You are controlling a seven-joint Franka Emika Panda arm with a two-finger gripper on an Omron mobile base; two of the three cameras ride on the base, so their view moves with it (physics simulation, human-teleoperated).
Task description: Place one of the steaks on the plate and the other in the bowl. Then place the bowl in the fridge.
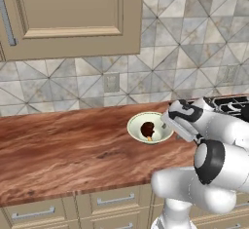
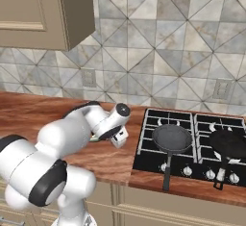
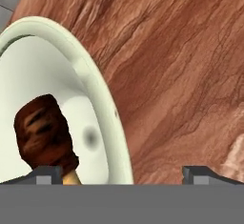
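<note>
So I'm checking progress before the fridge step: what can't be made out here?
- Bowl: right base view, nearly all hidden behind the arm.
- Steak: hand view, its lower end cut off by the bottom edge.
- Gripper: left base view, its jaws hidden behind the hand itself.

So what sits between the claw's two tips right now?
In the hand view, the bowl's rim runs up between the open claw's tips, with bare wooden counter beside it; the steak lies inside the bowl.

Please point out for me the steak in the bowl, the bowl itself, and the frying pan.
Dark reddish-brown steak chunk (image 1: 147,128): left base view, its top.
Pale cream-green ceramic bowl (image 1: 134,124): left base view, left inner wall.
Black frying pan (image 2: 171,138): right base view, middle of its base.
</note>
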